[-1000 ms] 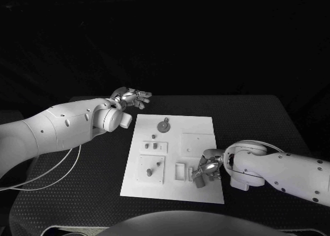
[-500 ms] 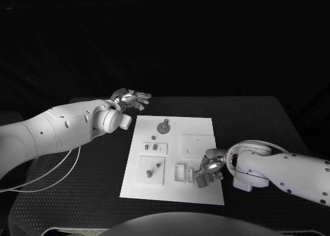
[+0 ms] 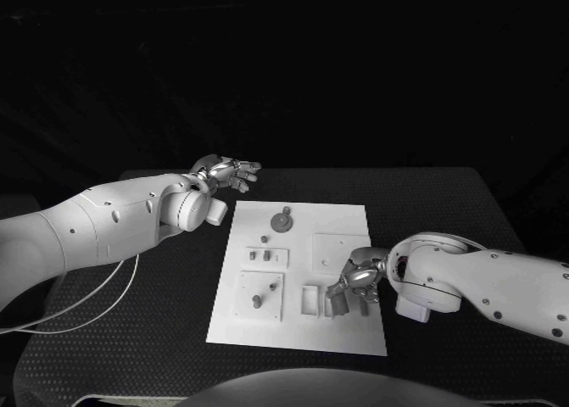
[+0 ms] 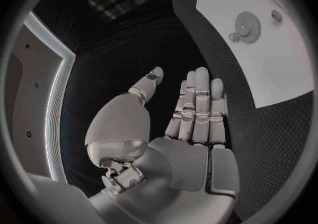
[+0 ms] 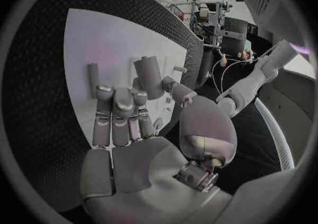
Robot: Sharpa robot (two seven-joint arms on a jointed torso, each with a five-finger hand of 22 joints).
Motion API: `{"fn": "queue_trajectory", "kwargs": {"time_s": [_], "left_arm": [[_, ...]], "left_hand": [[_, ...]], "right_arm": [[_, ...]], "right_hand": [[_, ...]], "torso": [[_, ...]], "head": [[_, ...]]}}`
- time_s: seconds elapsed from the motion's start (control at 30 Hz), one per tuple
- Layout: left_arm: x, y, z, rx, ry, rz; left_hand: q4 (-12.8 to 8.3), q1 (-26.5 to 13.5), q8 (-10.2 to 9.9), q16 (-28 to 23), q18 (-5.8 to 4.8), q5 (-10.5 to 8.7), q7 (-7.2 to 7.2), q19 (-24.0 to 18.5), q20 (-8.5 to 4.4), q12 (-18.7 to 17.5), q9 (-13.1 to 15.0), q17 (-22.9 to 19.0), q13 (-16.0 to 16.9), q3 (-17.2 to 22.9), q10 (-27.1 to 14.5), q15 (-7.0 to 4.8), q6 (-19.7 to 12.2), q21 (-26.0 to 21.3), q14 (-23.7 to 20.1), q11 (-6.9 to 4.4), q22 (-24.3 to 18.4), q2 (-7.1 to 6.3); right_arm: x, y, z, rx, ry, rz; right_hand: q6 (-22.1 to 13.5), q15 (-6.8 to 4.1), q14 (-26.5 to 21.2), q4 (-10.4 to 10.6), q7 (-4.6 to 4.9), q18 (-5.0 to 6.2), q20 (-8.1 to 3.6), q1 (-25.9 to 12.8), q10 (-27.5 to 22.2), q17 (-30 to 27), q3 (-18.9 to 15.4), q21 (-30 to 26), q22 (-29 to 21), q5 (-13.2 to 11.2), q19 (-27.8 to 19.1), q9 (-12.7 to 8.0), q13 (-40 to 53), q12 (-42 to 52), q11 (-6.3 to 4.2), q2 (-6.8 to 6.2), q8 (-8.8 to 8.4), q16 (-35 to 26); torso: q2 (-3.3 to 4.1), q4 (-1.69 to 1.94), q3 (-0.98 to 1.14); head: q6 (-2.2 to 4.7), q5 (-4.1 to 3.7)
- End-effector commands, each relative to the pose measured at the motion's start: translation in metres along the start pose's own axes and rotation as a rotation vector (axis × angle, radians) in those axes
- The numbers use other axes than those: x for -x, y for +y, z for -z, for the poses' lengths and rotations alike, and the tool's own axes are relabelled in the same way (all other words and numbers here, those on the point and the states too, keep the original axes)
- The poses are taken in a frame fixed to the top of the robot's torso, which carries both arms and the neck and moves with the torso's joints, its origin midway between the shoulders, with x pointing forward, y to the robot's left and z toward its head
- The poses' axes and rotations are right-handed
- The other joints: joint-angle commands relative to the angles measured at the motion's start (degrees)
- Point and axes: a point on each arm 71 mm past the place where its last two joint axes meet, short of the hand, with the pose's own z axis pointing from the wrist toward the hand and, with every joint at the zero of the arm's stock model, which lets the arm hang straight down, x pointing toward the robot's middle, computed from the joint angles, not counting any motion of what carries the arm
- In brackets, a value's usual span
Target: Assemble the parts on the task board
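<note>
Black textured worktop [image 3: 455, 212] fills the middle of the head view, the white task board [image 3: 339, 216] lying at its centre. White left arm [image 3: 89, 229] comes in from the left edge, white right arm [image 3: 492, 284] from the lower right.

Left hand [image 3: 225, 172] sits at the upper left of the board, just off its corner, over the worktop; fingers straight and spread, holding nothing, confirmed in the left wrist view [image 4: 192, 128].

Right hand [image 3: 358, 278] is over the lower right part of the board. In the right wrist view [image 5: 132, 123] a grey cylinder part [image 5: 149, 78] is held between its thumb and fingertips.

Smaller items on the board: round gear part [image 3: 281, 220] in the upper middle, square raised plate [image 3: 261, 293] lower left with pegs on it, small block with pins [image 3: 267, 253] mid-left, narrow slotted piece [image 3: 309, 299] just left of the right hand.
</note>
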Motion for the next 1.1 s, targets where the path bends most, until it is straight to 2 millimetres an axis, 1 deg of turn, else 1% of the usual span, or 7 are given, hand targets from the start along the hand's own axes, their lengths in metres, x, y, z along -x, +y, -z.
{"fn": "queue_trajectory", "kwargs": {"time_s": [0.03, 0.23, 0.43, 0.77, 0.83, 0.97, 1.1], "left_arm": [[-0.003, -0.002, 0.0, -0.003, 0.013, 0.006], [-0.007, -0.003, -0.001, -0.003, 0.024, 0.007], [-0.008, -0.003, -0.001, -0.004, 0.024, 0.007], [-0.011, -0.005, -0.002, -0.005, 0.032, 0.008], [-0.011, -0.005, -0.002, -0.005, 0.032, 0.008], [-0.011, -0.005, -0.002, -0.005, 0.032, 0.008], [-0.012, -0.005, -0.002, -0.004, 0.036, 0.008]], "left_hand": [[0.32, -0.53, 0.3, -0.35, -0.16, -0.33, -0.09, -0.23, -1.77, -0.07, -0.08, 0.09, -0.09, -0.05, -0.47, 0.27, -0.43, -0.39, -0.01, 0.1, 0.07, -0.05], [0.38, -0.57, 0.37, -0.39, -0.15, -0.32, -0.13, -0.25, -1.78, -0.09, -0.08, 0.12, -0.1, -0.03, -0.55, 0.28, -0.37, -0.43, -0.05, 0.12, 0.09, -0.08], [0.43, -0.61, 0.39, -0.41, -0.14, -0.32, -0.14, -0.26, -1.77, -0.09, -0.1, 0.14, -0.11, -0.02, -0.59, 0.28, -0.36, -0.45, -0.07, 0.13, 0.11, -0.11], [0.52, -0.69, 0.41, -0.44, -0.14, -0.33, -0.15, -0.28, -1.76, -0.08, -0.12, 0.17, -0.12, -0.02, -0.61, 0.29, -0.37, -0.48, -0.08, 0.14, 0.13, -0.15], [0.59, -0.75, 0.41, -0.45, -0.13, -0.32, -0.14, -0.27, -1.76, -0.08, -0.13, 0.19, -0.12, -0.02, -0.62, 0.3, -0.38, -0.49, -0.08, 0.14, 0.15, -0.15], [0.64, -0.8, 0.42, -0.46, -0.13, -0.32, -0.14, -0.28, -1.75, -0.08, -0.14, 0.2, -0.12, -0.01, -0.64, 0.3, -0.39, -0.5, -0.08, 0.14, 0.16, -0.14], [0.68, -0.83, 0.42, -0.46, -0.13, -0.32, -0.14, -0.28, -1.75, -0.08, -0.15, 0.21, -0.12, -0.01, -0.64, 0.3, -0.39, -0.51, -0.09, 0.15, 0.16, -0.13]], "right_arm": [[-0.001, 0.002, -0.003, -0.022, 0.044, -0.079], [0.001, 0.012, -0.011, -0.031, 0.023, -0.092], [0.002, 0.019, -0.019, -0.036, 0.014, -0.098], [-0.012, 0.021, -0.03, -0.057, 0.038, -0.036], [-0.013, 0.021, -0.031, -0.059, 0.04, -0.034], [-0.015, 0.024, -0.032, -0.052, 0.05, -0.027], [-0.016, 0.027, -0.033, -0.048, 0.051, -0.032]], "right_hand": [[1.03, -0.32, -0.2, -2.86, 0.57, 2.39, 0.17, -1.31, 0.25, -0.1, 2.67, 0.24, -0.12, 0.19, 0.24, 0.55, -0.09, 0.18, -0.11, 0.23, 0.24, 0.21], [1.22, -0.33, -0.32, -3.17, 0.52, 2.39, 0.14, -1.79, 0.12, -0.14, 2.31, 0.32, -0.14, 0.05, 0.04, 0.57, -0.06, 0.22, -0.16, -0.01, 0.25, 0.25], [1.33, -0.34, -0.38, -3.19, 0.5, 2.39, 0.14, -2.39, 0.05, -0.18, 1.85, 0.41, -0.21, -0.55, -0.03, 0.57, -0.06, 0.25, -0.18, -0.37, 0.22, 0.3], [1.3, -0.3, -0.53, -2.3, 0.52, 2.39, 0.15, -3.75, -0.14, -0.37, 1.73, 0.38, -0.45, -0.95, -0.26, 0.43, -0.22, 0.08, -0.17, -0.01, 0.0, 0.23], [1.31, -0.3, -0.54, -1.96, 0.52, 2.39, 0.15, -4.16, -0.16, -0.42, 1.8, 0.38, -0.53, -1.01, -0.28, 0.38, -0.25, 0.05, -0.17, 0.13, -0.07, 0.23], [1.27, -0.31, -0.58, -1.71, 0.53, 2.39, 0.15, -4.54, -0.21, -0.47, 1.84, 0.38, -0.59, -1.08, -0.33, 0.33, -0.28, 0.02, -0.16, 0.14, -0.14, 0.22], [1.3, -0.31, -0.59, -1.61, 0.53, 2.39, 0.14, -4.73, -0.22, -0.49, 1.84, 0.38, -0.63, -1.08, -0.34, 0.32, -0.3, 0.01, -0.16, 0.17, -0.15, 0.22]], "torso": [[0.01, 0.11, -0.13], [0.01, -0.02, -0.24], [0.02, 0.1, -0.08], [0.02, 0.11, -0.15], [0.06, 0.19, -0.13], [0.03, -0.01, -0.05], [0.02, 0.02, 0.0]], "head": [[0.1, -0.27], [0.02, -0.07], [-0.15, 0.2], [-0.69, 1.21], [-0.78, 1.19], [-0.78, 1.23], [-0.81, 1.35]]}}
